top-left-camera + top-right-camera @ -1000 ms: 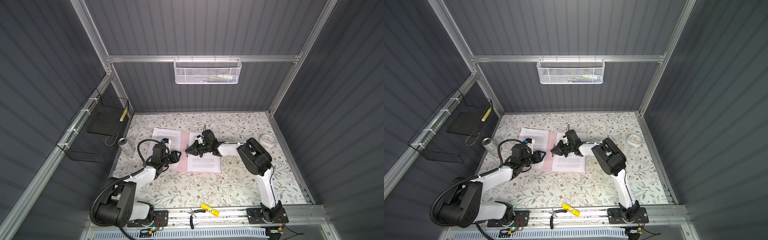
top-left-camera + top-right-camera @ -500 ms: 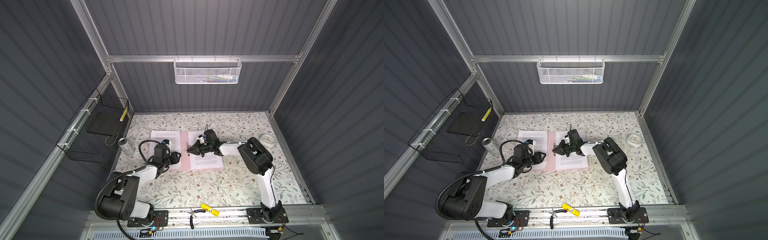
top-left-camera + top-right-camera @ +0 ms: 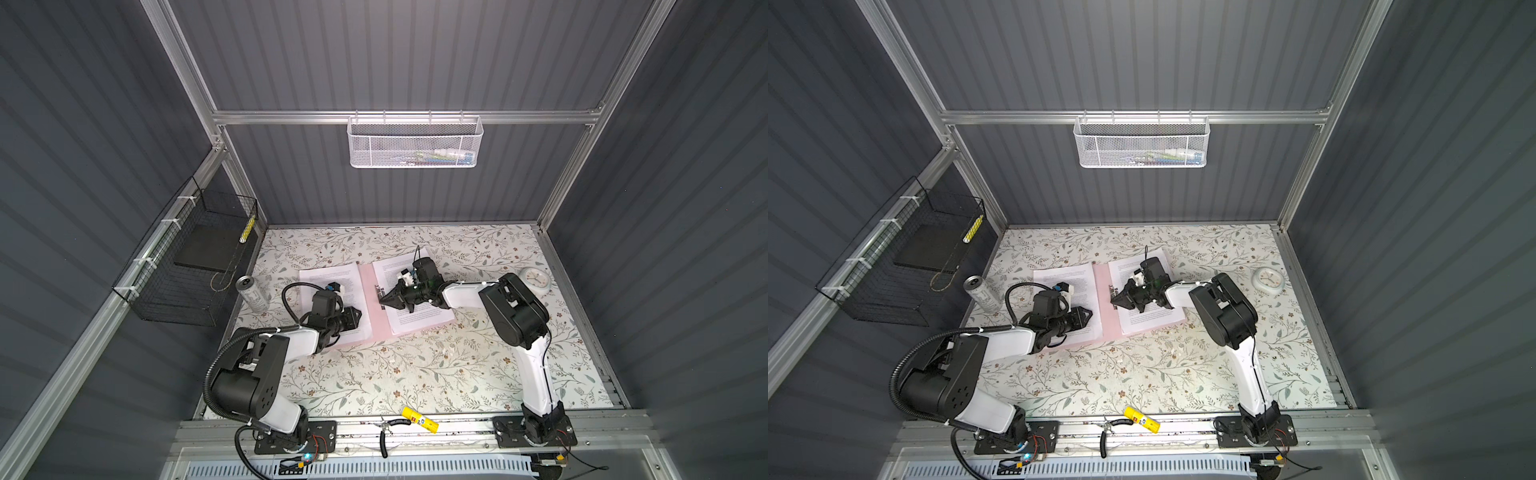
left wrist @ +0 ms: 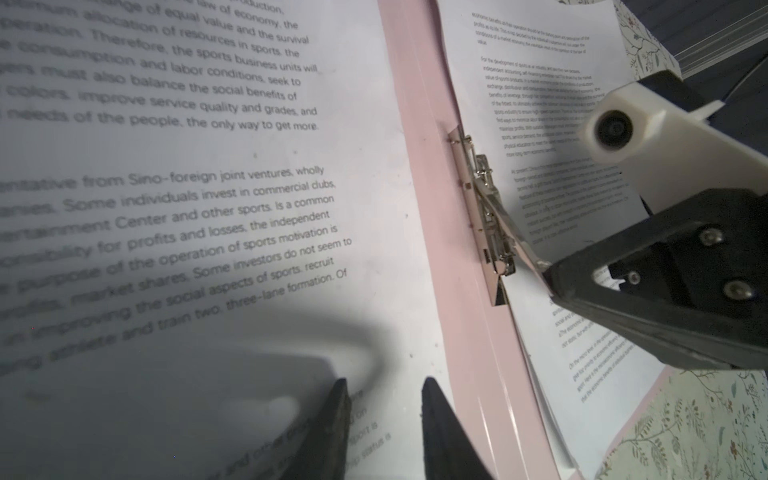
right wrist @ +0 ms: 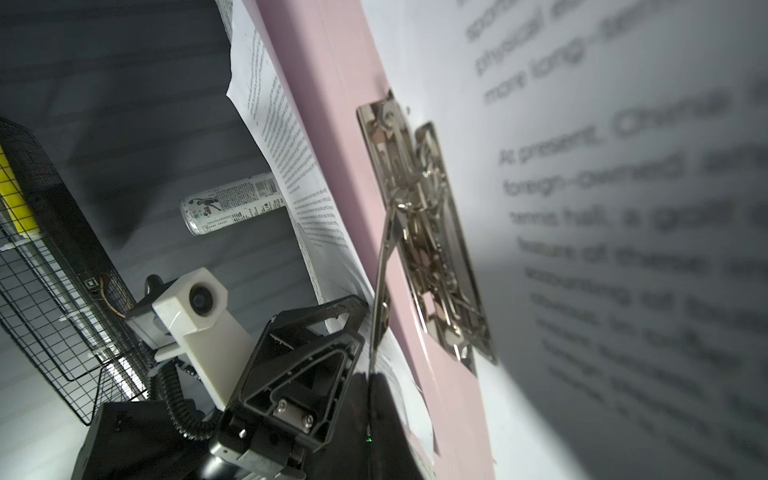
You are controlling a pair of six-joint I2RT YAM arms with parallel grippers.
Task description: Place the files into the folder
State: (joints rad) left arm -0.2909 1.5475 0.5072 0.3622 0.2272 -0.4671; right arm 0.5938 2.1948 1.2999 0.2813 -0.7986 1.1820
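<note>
Right wrist: right claw (image 5: 370,378) pinches clip lever (image 5: 382,266); left claw (image 4: 385,386) gapes over files (image 4: 208,187)

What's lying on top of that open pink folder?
On the folder, printed sheets cover both halves, with a metal clip by the spine, its lever pinched in the right claw. How many sheets are stacked, and most of the pink beneath them, is covered.

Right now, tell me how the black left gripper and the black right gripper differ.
The left gripper stands open, fingertips apart; the right gripper is shut. The left gripper holds nothing, over the white printed sheet; the right gripper pinches the thin silver clip lever at the pale pink folder's spine. Both have black pointed fingers low over the open folder.
</note>
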